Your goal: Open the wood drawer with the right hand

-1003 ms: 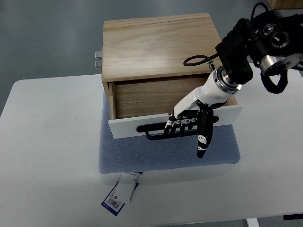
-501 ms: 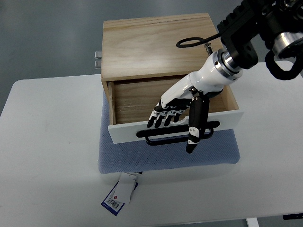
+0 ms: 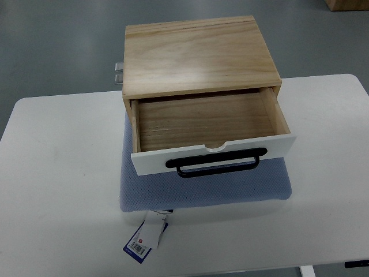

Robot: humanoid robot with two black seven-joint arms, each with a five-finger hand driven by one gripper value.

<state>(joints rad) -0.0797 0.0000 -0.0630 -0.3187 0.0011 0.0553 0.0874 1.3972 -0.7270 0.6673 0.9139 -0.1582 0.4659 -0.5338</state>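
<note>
Pale wood and white paint only; no fingers anywhere in the top view, neither left nor right hand in frame, so spread or curled cannot be told. Nothing in contact with the black handle [image 3: 216, 163]: bare, lying flat across the white drawer front [image 3: 213, 153], below the small half-round notch in the front's top edge. Wood drawer [image 3: 204, 118] pulled well out of the wooden cabinet [image 3: 199, 55], interior fully exposed and holding nothing visible, front panel overhanging the blue mat [image 3: 204, 187]. Side walls parallel with the cabinet opening, no sign of skew or jamming. Cabinet seated on the mat, probably to stop it sliding on the smooth surface under a pull; mat flat on the white table [image 3: 63, 173], roughly centred, projecting toward the near edge past the drawer front. Retail tag [image 3: 147, 236] sticking out from under the mat's near-left corner, lying on the table, clear of the drawer's travel. Small metal fitting [image 3: 119, 72] at the cabinet's rear left side, purpose not discernible. Judged against the task: drawer open, opening step looks complete. Further extension seemingly possible but risky, since remaining overlap with the cabinet is hidden.
</note>
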